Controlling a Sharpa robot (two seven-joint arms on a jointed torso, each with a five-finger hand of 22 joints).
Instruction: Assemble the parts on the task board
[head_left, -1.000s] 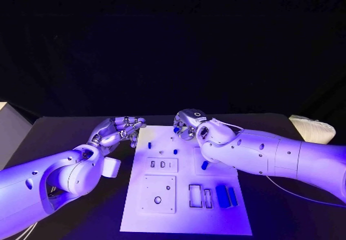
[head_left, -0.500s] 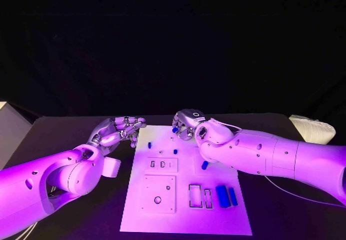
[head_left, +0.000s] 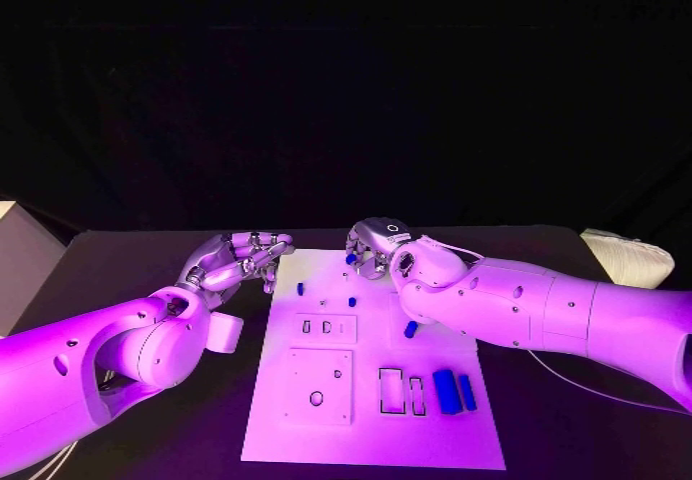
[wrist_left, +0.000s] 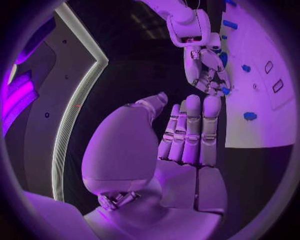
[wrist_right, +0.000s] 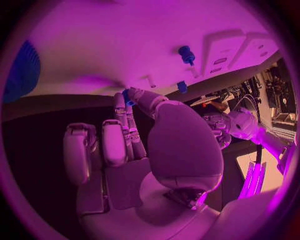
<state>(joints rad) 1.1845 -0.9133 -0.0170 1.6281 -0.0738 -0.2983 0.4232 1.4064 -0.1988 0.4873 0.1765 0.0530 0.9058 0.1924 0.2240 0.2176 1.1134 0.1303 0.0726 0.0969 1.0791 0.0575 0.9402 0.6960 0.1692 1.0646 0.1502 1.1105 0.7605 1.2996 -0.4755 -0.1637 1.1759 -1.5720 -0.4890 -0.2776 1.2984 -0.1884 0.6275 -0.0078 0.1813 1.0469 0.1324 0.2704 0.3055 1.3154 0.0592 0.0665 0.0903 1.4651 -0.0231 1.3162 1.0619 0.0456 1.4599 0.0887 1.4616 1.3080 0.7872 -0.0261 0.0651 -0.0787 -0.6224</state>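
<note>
A small blue part (head_left: 351, 258) is pinched at the fingertips of the right hand (head_left: 384, 247), over the far edge of the white task board (head_left: 372, 445). In the right wrist view the same blue part (wrist_right: 127, 97) is seen clamped between a fingertip and the thumb, with the other fingers laid alongside. Its long axis cannot be made out with certainty; it appears to point down toward the board.

Below and just nearer the robot, two short blue pegs (head_left: 300, 290) are seen standing on the board's far section, beside a row of small slots (head_left: 326, 327). A further blue piece (head_left: 410, 329) lies close under the right forearm, and two long blue blocks (head_left: 453, 391) lie side by side near the right edge, next to two empty rectangular recesses (head_left: 389, 390).

The held part is judged to lie just beyond the board's sockets, so the coming move would be a short drop toward the robot. The right hand is plainly the nearer one.

The left hand (head_left: 240, 258) is held at the board's far left corner, palm toward the right hand, fingers together and lightly curled, nothing held in it.
</note>
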